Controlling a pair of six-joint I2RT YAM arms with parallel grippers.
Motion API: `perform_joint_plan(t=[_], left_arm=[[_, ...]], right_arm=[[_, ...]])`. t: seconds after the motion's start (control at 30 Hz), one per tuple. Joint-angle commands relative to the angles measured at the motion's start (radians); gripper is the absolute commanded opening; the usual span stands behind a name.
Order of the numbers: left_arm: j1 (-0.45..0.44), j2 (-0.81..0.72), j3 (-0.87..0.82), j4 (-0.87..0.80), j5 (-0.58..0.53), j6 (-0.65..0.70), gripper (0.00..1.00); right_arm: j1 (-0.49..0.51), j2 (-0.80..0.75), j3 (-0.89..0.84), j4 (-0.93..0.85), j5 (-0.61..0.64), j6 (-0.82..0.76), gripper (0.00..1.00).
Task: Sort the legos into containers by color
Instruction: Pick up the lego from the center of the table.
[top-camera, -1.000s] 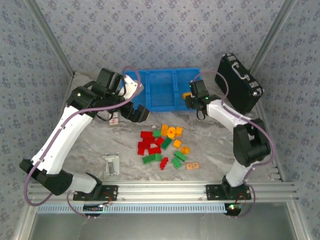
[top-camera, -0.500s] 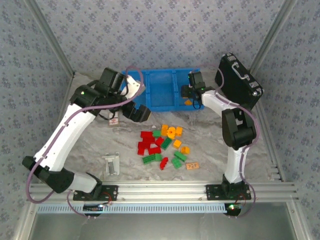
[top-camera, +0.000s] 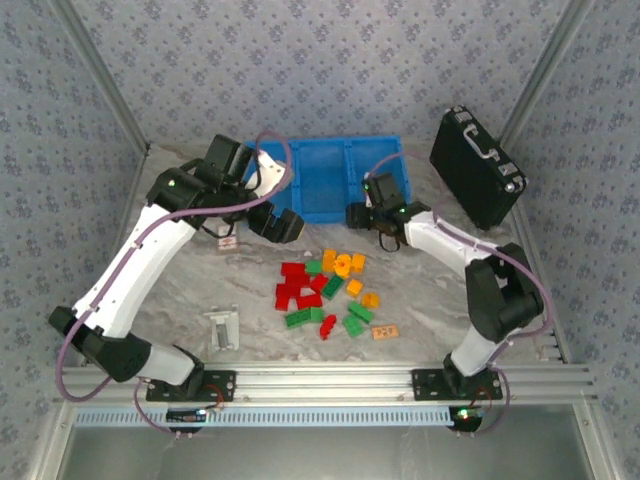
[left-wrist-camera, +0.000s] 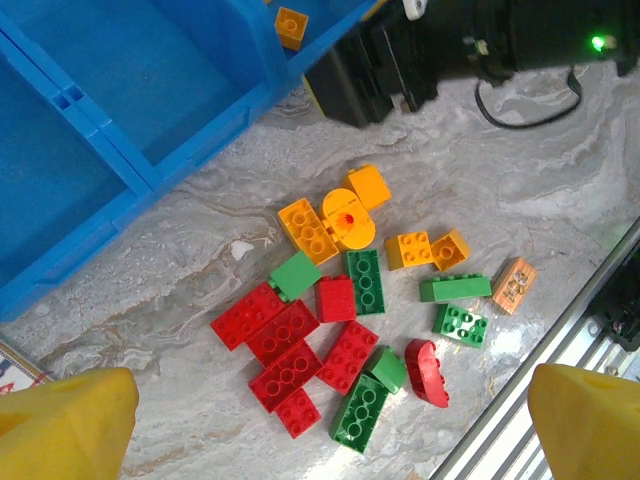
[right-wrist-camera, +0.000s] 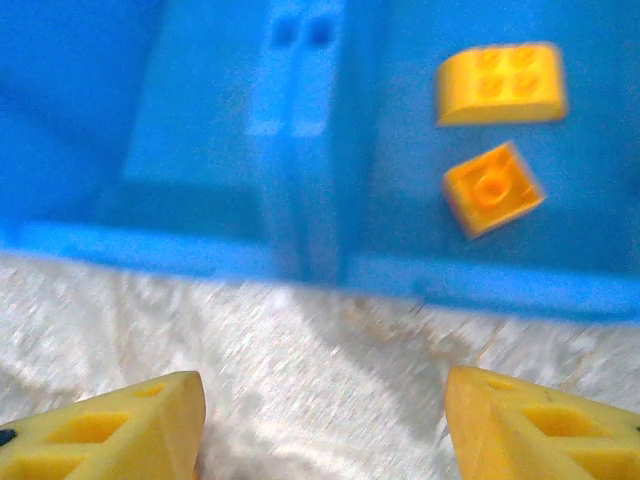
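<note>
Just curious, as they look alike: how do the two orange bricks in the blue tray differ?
The four-stud brick lies square to the blue tray; the upside-down brick sits turned diagonally. The four-stud brick looks yellower and wider, the upside-down brick deeper orange. Both share one compartment.

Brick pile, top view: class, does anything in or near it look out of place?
Yes. A pale-orange brick lies at the near right edge of the legos, and a grey-white metal bracket sits apart to their left. Only the bracket is not a brick.
</note>
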Motion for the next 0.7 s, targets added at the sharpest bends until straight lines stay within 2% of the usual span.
perform_joint_plan(t=[0.0,0.2,0.4,0.67], left_arm=[[-0.006,0.012,0.004,0.012,0.007,0.012,1.0],[-0.008,0.023,0.013,0.023,0.04,0.005,1.0],[-0.012,0.023,0.012,0.024,0.036,0.006,1.0],[-0.012,0.01,-0.008,0.032,0.038,0.005,1.0]], right_arm=[[0.017,0.005,-0.057,-0.074,-0.044,0.088,0.65],[0.073,0.057,-0.074,-0.104,0.032,0.118,0.65],[0.109,0.078,-0.095,-0.124,0.022,0.166,0.63],[0.142,0.084,-0.134,-0.161,0.074,0.23,0.61]])
